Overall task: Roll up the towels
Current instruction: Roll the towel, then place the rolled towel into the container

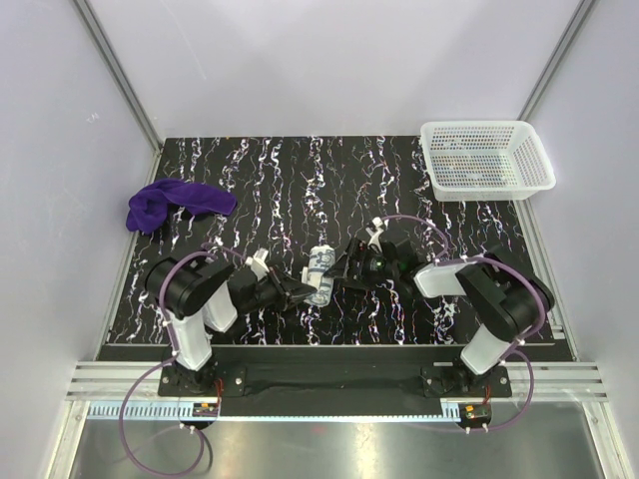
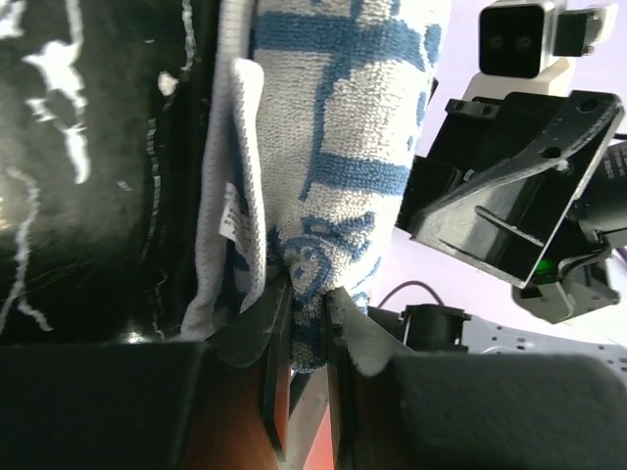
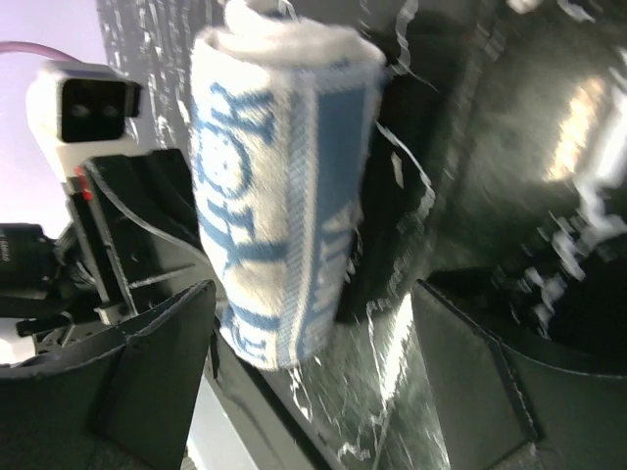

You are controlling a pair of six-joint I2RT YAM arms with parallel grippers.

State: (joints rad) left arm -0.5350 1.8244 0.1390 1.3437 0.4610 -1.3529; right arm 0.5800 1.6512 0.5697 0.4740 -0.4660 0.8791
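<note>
The white towel with blue print (image 1: 320, 273) lies rolled up on the black marbled table, near the front middle. My left gripper (image 1: 308, 293) is shut on its near end; in the left wrist view the cloth (image 2: 333, 147) is pinched between the fingertips (image 2: 279, 318). My right gripper (image 1: 346, 269) is open just to the right of the roll; in the right wrist view the roll (image 3: 279, 186) sits ahead of its spread fingers (image 3: 167, 343), apart from them. The purple towel (image 1: 175, 203) lies crumpled at the table's left.
A white plastic mesh basket (image 1: 485, 158) stands at the far right corner. Grey walls close in the table on three sides. The two arms' wrists are close together near the front middle.
</note>
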